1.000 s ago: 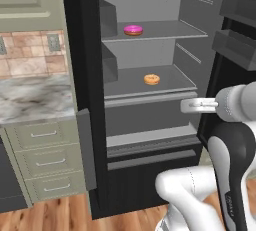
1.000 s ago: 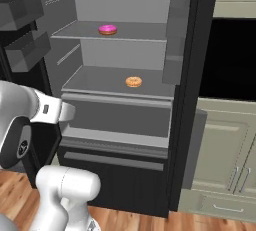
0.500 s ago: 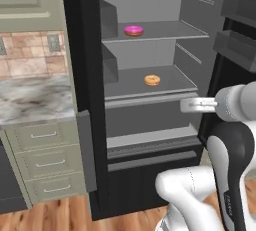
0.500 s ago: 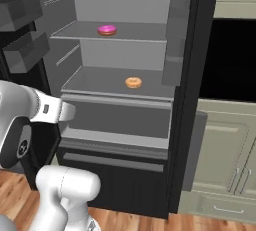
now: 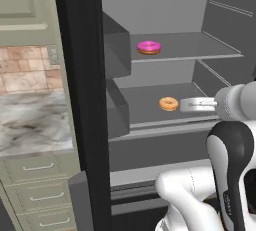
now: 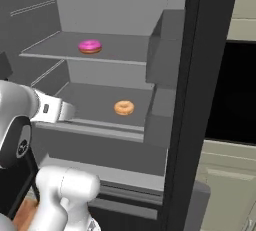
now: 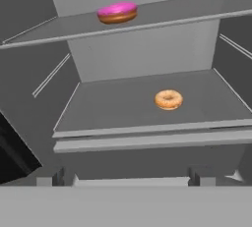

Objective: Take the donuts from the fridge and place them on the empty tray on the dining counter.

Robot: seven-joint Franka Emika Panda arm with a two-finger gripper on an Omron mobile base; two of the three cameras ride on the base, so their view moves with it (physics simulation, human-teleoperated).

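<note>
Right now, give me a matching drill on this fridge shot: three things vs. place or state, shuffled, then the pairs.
Things:
1. pink donut
2. orange-tan donut
3. gripper

Place or state:
A. open, empty, level with the lower shelf
B. on the upper fridge shelf
C. on the lower fridge shelf

Pairs: 1-B, 2-C, 3-A
</note>
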